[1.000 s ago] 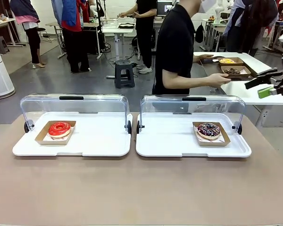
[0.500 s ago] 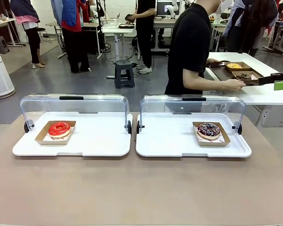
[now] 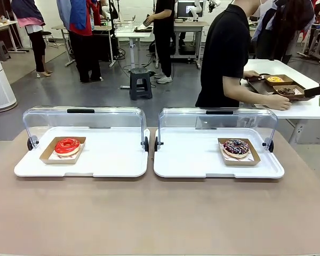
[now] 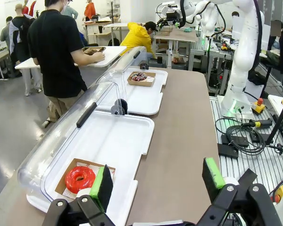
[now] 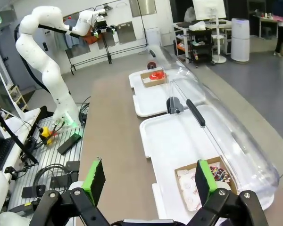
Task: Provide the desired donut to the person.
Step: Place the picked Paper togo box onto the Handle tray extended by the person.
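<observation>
Brown and bare along its near edge, the table carries two white trays side by side toward its far edge, each with a clear domed lid swung up and back. Nearest in the left wrist view, the left pincer hangs with its green-padded fingers spread apart and nothing between them, out past the left end of the left tray. That tray holds a brown paper boat near its left end with the red-glazed donut in it. The right pincer likewise stands wide apart and empty, out to the right of the right tray, whose paper boat near its right end holds the dark chocolate donut with sprinkles. Beyond the table's far right corner, the person in the black T-shirt stands turned away, hands on a dark tray of pastries on a white side table.
</observation>
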Tool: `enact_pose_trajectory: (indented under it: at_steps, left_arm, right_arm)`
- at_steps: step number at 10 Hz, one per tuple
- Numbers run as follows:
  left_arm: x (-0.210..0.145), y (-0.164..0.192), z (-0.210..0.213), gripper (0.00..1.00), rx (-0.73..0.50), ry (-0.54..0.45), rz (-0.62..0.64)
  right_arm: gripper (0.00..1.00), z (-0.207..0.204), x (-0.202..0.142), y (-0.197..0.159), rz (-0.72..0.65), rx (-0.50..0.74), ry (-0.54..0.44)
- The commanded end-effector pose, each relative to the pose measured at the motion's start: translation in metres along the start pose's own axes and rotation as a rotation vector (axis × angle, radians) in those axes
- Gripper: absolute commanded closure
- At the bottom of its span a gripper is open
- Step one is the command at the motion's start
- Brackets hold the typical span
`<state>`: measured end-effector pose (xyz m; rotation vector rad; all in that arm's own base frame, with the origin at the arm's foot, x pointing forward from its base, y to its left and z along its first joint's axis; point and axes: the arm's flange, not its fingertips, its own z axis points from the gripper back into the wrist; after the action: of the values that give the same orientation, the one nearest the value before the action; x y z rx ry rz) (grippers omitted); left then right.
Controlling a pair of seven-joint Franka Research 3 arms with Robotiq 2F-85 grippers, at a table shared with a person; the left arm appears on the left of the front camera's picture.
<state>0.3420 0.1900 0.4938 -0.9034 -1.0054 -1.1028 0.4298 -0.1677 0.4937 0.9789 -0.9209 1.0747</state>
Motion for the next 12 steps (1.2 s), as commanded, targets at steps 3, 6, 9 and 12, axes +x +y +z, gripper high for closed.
enact_pose_trajectory:
  at_steps: [3, 6, 9, 12]
  left_arm:
    - [0.0009, -0.001, 0.0008, 0.0, 0.002, -0.021, -0.016]
    - [0.0009, -0.001, 0.0008, 0.0, 0.002, -0.021, -0.016]
    - [0.0009, -0.001, 0.0008, 0.0, 0.002, -0.021, -0.016]
    - [0.0009, -0.001, 0.0008, 0.0, 0.002, -0.021, -0.016]
  right_arm:
    - [0.0, -0.003, -0.0003, 0.0001, -0.012, 0.017, -0.008]
    - [0.0, -0.003, -0.0003, 0.0001, -0.012, 0.017, -0.008]
    - [0.0, -0.003, -0.0003, 0.0001, -0.012, 0.017, -0.008]
    - [0.0, -0.003, -0.0003, 0.0001, -0.012, 0.017, -0.008]
